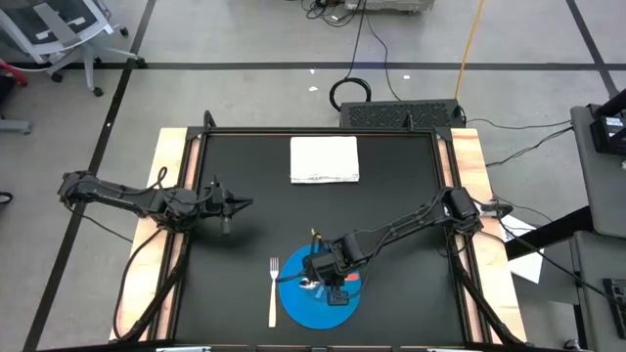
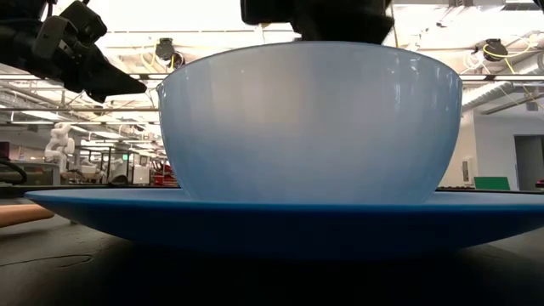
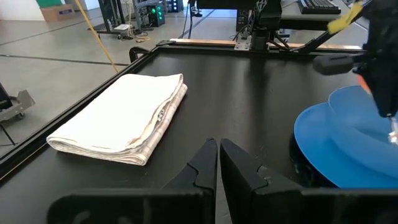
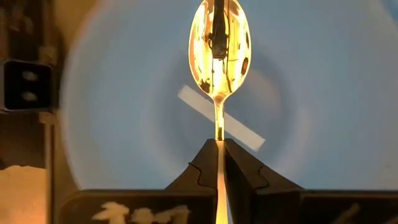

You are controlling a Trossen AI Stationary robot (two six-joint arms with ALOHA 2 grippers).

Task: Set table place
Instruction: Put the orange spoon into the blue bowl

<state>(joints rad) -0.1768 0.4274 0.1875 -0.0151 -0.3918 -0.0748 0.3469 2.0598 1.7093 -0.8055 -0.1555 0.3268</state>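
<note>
Two fingers of the right gripper (image 4: 219,163) pinch the thin, stiff, slippery spoon (image 4: 219,46) at its neck above the bowl (image 4: 205,99); the left gripper (image 3: 217,162) idles clenched.

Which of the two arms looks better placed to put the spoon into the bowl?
The right. Its gripper already pinches the spoon directly over the bowl on the plate. The left gripper hangs shut and empty, away from the plate.

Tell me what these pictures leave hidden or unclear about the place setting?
- Spoon: the end of its handle is cut off at the bottom in the right wrist view.
- Bowl: from above, the right arm covers most of it.
- Fork: its prongs are too small to count from above.
- Plate: the right low-view edge cuts it off.
</note>
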